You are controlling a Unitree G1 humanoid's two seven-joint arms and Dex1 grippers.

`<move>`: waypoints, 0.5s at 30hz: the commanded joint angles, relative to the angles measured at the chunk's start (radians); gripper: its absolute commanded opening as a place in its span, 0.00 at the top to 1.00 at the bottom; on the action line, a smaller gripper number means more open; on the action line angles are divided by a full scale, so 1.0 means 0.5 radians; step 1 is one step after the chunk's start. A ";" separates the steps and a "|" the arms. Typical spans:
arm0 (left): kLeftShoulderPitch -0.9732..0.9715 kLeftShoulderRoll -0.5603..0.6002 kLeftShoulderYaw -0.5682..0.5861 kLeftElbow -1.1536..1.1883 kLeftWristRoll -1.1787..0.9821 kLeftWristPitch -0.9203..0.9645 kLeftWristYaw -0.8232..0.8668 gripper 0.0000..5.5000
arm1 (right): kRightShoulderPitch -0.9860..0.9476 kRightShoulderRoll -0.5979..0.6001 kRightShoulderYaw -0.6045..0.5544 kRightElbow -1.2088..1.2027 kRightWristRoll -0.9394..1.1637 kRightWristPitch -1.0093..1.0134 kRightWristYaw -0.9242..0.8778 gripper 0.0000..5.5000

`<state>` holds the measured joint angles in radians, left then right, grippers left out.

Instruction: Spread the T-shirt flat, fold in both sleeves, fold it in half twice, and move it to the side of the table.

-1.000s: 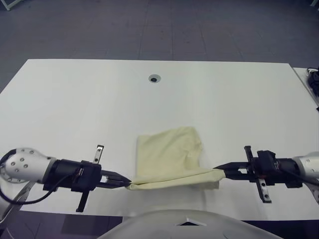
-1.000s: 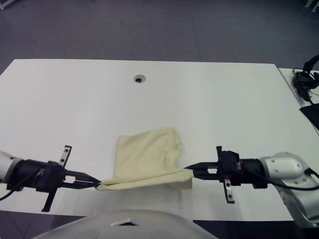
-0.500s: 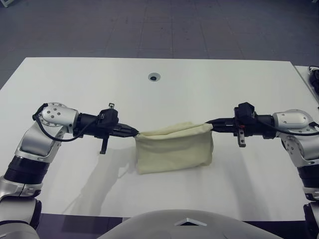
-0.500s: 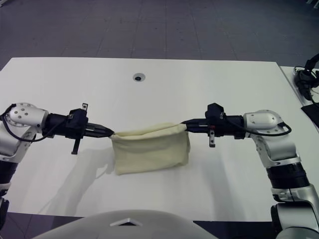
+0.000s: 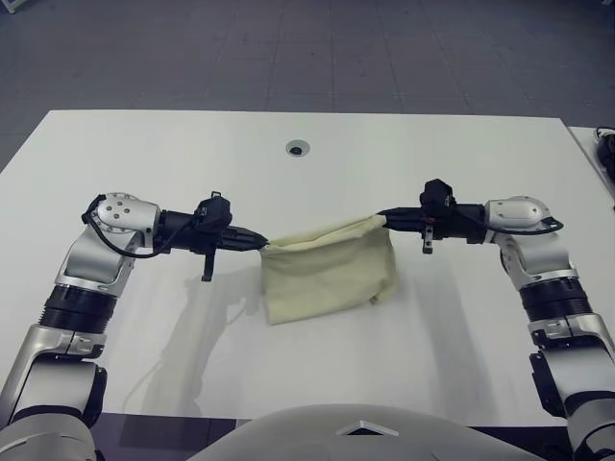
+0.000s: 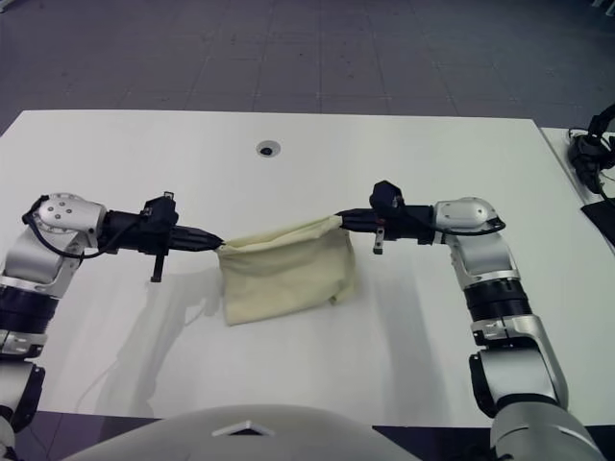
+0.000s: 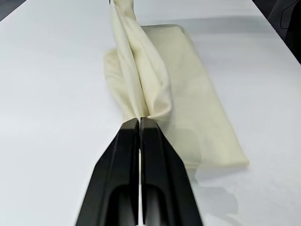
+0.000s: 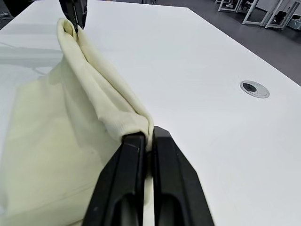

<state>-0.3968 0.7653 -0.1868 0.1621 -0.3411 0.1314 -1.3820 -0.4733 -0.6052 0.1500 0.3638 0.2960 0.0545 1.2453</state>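
T-shirt (image 5: 327, 274), folded small, is hanging on the robot's side of the cable port (image 5: 298, 149), its lower part trailing on the worktop (image 5: 144, 154). Left hand (image 5: 261, 245) and right hand (image 5: 382, 215) are each clamping a top corner, probably laying the shirt down to let it go. Long axis is running left-right, the right end nearer the port.

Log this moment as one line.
left pincer: shut on shirt corner | right pincer: shut on opposite corner | shirt: folded, held edge stretched above table, lower part resting on it
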 commanded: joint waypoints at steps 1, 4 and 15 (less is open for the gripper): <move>-0.071 -0.045 0.027 0.113 0.099 -0.030 0.105 1.00 | -0.077 0.047 -0.051 0.068 -0.054 -0.039 -0.101 0.85; -0.073 -0.070 0.020 0.158 0.154 -0.035 0.168 0.90 | -0.097 0.082 -0.085 0.114 -0.104 -0.106 -0.216 0.75; -0.017 -0.049 0.210 0.322 0.177 -0.092 0.307 0.56 | -0.070 0.098 -0.272 0.037 -0.098 -0.313 -0.442 0.42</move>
<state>-0.4197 0.7234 -0.1208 0.2885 -0.2671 0.1113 -1.2599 -0.5262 -0.5488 0.0268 0.4385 0.2332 -0.0969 1.0146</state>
